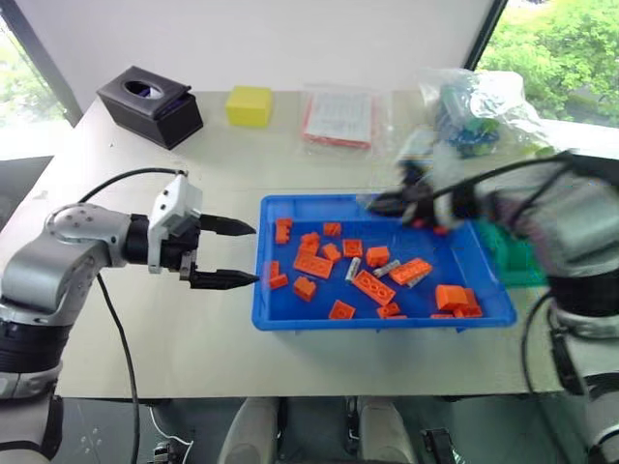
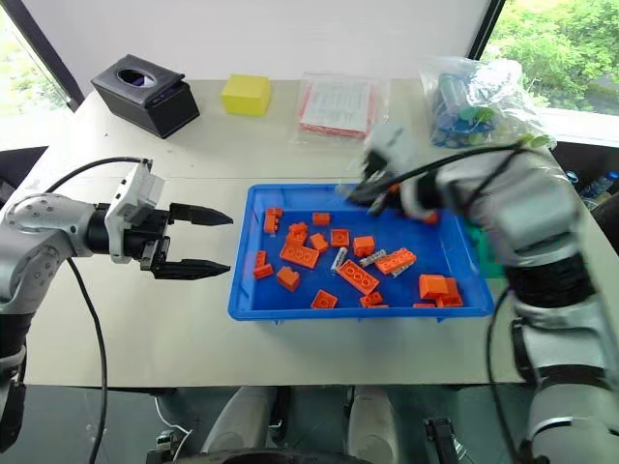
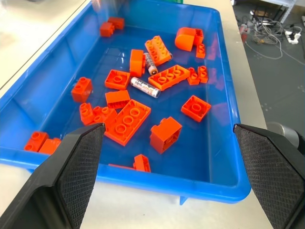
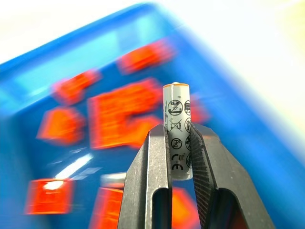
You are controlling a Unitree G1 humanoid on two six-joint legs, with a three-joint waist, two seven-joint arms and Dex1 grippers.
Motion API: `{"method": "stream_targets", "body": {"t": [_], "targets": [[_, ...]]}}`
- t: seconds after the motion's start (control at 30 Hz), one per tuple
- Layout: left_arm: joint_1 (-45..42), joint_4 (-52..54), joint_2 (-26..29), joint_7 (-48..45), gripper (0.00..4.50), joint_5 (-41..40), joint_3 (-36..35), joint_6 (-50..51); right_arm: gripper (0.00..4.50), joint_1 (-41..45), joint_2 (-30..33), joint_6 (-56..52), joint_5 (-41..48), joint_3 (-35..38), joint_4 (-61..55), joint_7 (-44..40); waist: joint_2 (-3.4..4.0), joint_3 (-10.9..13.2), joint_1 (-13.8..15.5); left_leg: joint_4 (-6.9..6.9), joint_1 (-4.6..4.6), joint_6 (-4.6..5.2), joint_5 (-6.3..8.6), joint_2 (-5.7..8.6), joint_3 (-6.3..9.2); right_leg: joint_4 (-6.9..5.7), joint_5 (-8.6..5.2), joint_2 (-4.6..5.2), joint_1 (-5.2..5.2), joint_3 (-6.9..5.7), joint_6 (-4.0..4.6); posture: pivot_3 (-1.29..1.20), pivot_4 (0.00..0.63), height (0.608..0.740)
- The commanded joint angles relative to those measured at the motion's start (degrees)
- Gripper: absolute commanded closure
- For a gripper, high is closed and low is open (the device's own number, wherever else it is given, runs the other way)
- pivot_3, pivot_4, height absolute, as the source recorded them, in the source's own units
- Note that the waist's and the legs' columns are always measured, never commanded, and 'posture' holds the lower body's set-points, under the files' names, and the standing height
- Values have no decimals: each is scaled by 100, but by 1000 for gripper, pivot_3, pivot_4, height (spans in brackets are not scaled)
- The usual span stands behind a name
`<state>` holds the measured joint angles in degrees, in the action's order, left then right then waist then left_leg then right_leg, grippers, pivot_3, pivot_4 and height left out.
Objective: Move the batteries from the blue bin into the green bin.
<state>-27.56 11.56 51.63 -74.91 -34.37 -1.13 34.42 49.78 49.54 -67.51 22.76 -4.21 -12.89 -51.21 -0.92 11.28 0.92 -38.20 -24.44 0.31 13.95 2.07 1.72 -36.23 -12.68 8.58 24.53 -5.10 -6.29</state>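
Observation:
The blue bin sits mid-table, holding several orange bricks and loose batteries. My right gripper is shut on one battery, which stands upright between the fingers. It hovers, blurred, above the bin's far edge. The green bin stands just right of the blue bin, mostly hidden behind my right arm. My left gripper is open and empty, level with the blue bin's left rim and pointing at it.
Along the far side of the table are a black tissue box, a yellow block, a clear sleeve of red-edged sheets and a plastic bag of blue-green items. Bare tabletop lies left of the blue bin.

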Motion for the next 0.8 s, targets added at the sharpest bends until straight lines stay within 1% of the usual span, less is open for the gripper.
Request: {"method": "stream_targets", "body": {"t": [0.03, 0.07, 0.13, 0.37, 0.43, 0.5, 0.53, 0.57, 0.6, 0.63, 0.73, 0.8], "targets": [[-66, 102, -11, -14, 0, -31, -67, -98, 4426, -402, 915, 496, -239, 625, 602, -139, 0, 0, -12, 2, -2, 1, 1, 2, -3, 4, 0, 2, 0, 1, 0, 0, 150, 692], [-70, 98, -20, -11, 0, -32, -65, -102, 4426, -632, 1216, 732, -359, 742, 834, -168, -1, 1, -12, 2, -3, 3, 1, 3, -5, 6, 0, 4, -1, 1, -1, 0, 150, 692], [-78, 82, -31, -15, 0, -35, -69, -112, 4426, -971, 1555, 1016, -481, 900, 1145, -158, -1, 1, -22, 2, -6, 4, 2, 6, -18, 9, 0, 7, -2, 2, -5, 0, 150, 692], [-153, 41, -96, 14, 0, -46, -79, -114, 4426, -2046, 1861, 1875, -832, 1356, 1592, 102, 5, 3, -161, 0, 7, 4, 1, -9, -25, -6, 4, 0, 3, 7, -4, 0, 150, 692], [-189, 28, -109, 15, 0, -57, -82, -96, 3411, -2222, 1843, 2022, -887, 1412, 1702, 156, 6, 3, -170, -2, 8, 4, 1, -10, -21, -7, 6, 0, 3, 10, -3, 0, 150, 692], [-221, 19, -120, 19, 0, -58, -74, -83, 2642, -2327, 1810, 2184, -967, 1428, 1775, 225, 6, 3, -165, -3, 7, 4, 1, -8, -21, -7, 6, 2, 3, 11, -3, 0, 150, 692], [-234, 18, -124, 22, 0, -60, -70, -76, 2164, -2352, 1797, 2278, -1012, 1422, 1792, 267, 6, 3, -159, -3, 7, 4, 1, -8, -21, -7, 6, 2, 4, 11, -3, 0, 150, 692], [-243, 21, -127, 24, 0, -63, -68, -69, 1689, -2355, 1785, 2356, -1047, 1412, 1798, 300, 7, 4, -157, -3, 6, 4, 1, -7, -20, -7, 6, 2, 3, 11, -3, 0, 150, 692], [-251, 28, -128, 28, 0, -66, -66, -60, 1123, -2321, 1768, 2396, -1051, 1399, 1803, 319, 8, 4, -157, -3, 5, 4, 1, -7, -20, -5, 6, 3, 4, 11, -3, 0, 150, 692], [-255, 30, -124, 25, 0, -69, -68, -54, 716, -2228, 1724, 2402, -1009, 1390, 1753, 317, 7, 4, -159, -3, 6, 4, 1, -6, -21, -5, 6, 3, 4, 12, -3, 0, 150, 692], [-257, 34, -114, 19, 0, -68, -69, -42, 716, -1882, 1562, 2230, -766, 1347, 1509, 218, 9, 5, -171, -3, 5, 4, 1, -6, -21, -5, 6, 3, 4, 12, -3, 0, 150, 692], [-271, 14, -107, 8, 0, -52, -63, -49, 716, -1448, 1289, 1811, -504, 1222, 1209, 230, 9, 5, -177, -3, 6, 4, 1, -7, -19, -5, 6, 1, 4, 12, -3, 0, 150, 692]]}}
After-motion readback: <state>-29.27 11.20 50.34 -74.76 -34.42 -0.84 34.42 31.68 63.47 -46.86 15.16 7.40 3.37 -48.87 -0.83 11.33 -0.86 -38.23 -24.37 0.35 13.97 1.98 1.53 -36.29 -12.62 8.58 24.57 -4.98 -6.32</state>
